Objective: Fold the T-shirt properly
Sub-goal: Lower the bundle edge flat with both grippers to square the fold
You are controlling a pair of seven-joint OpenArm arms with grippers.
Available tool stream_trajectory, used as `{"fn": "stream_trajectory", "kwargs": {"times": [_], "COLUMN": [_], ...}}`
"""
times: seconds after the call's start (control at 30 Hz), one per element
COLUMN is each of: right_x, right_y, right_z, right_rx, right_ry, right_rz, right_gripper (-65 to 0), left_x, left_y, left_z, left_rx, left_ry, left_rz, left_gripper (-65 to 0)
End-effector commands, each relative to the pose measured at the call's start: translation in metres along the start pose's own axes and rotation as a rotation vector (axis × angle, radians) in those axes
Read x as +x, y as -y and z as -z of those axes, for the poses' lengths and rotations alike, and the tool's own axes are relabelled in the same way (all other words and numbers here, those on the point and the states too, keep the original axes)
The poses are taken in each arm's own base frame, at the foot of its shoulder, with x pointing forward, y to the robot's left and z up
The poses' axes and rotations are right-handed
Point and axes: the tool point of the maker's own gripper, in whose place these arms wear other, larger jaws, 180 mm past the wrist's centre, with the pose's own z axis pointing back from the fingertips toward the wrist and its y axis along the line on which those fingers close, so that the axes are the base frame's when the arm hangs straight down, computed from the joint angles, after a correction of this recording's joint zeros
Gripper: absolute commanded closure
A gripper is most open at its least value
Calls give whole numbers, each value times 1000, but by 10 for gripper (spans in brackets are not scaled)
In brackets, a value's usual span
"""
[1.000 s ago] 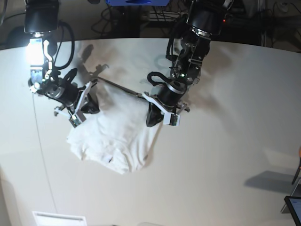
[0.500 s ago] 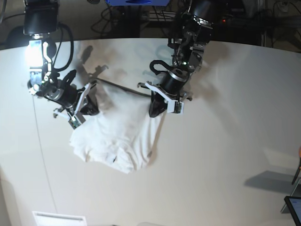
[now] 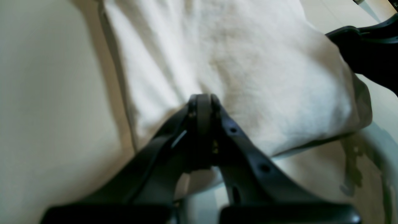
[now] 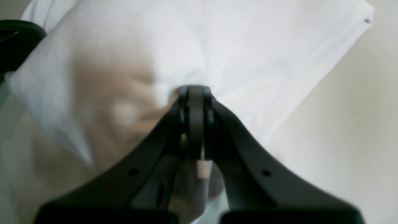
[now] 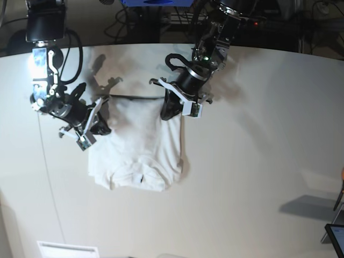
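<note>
The white T-shirt [image 5: 141,148] is stretched between both grippers, with its far edge raised and its collar [image 5: 141,176] lying on the table toward the near side. In the base view my left gripper [image 5: 171,112], on the right, is shut on the shirt's far right corner. On the left, my right gripper [image 5: 100,123] is shut on the far left corner. The left wrist view has the closed left gripper [image 3: 202,99] pinching the T-shirt [image 3: 248,62]. In the right wrist view the right gripper [image 4: 194,91] pinches the T-shirt [image 4: 248,46].
The off-white table [image 5: 258,150] spreads to the right and front of the shirt. A dark screen corner [image 5: 336,236] shows at the lower right and a white panel [image 5: 67,249] at the near edge. Cables and dark equipment [image 5: 156,21] lie behind the far edge.
The left gripper has moved toward the table's far side, dragging the shirt with it, while the right one has stayed almost in place. The cloth now hangs straighter and flatter between them.
</note>
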Motion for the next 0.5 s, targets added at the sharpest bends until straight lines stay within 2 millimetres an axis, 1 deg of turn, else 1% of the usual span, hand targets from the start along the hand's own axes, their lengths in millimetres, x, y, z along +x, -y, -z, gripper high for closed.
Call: {"fn": "stream_trajectory", "kwargs": {"times": [0.0, 0.07, 0.1, 0.17, 0.23, 0.3, 0.37, 0.4, 0.47], "right_x": [18, 12, 14, 19, 26, 41, 51, 57, 64], "right_y": [2, 0, 0, 2, 10, 13, 6, 3, -6], "right_z": [-4, -4, -6, -10, -21, -31, -37, -42, -49], "right_rx": [3, 5, 3, -8, -46, -70, -67, -65, -54], "right_ry": [57, 49, 55, 70, 107, 173, 246, 288, 353], "right_rz": [-12, -6, -10, -17, -10, -20, -24, -30, -34], "right_gripper": [-1, -1, -1, -1, 0, 0, 0, 0, 0], "left_x": [12, 20, 23, 35, 49, 62, 73, 75, 78], "left_y": [3, 4, 4, -1, -5, -5, -9, -10, -9], "left_z": [2, 2, 1, 0, -3, -6, -9, -11, -14], "left_rx": [-13, -16, -18, -3, 7, 9, 17, 18, 28], "left_ry": [27, 45, 54, 82, 119, 153, 175, 175, 172], "left_rz": [10, 16, 17, 18, 21, 27, 58, 113, 233], "left_gripper": [0, 0, 0, 0, 0, 0, 0, 0, 0]}}
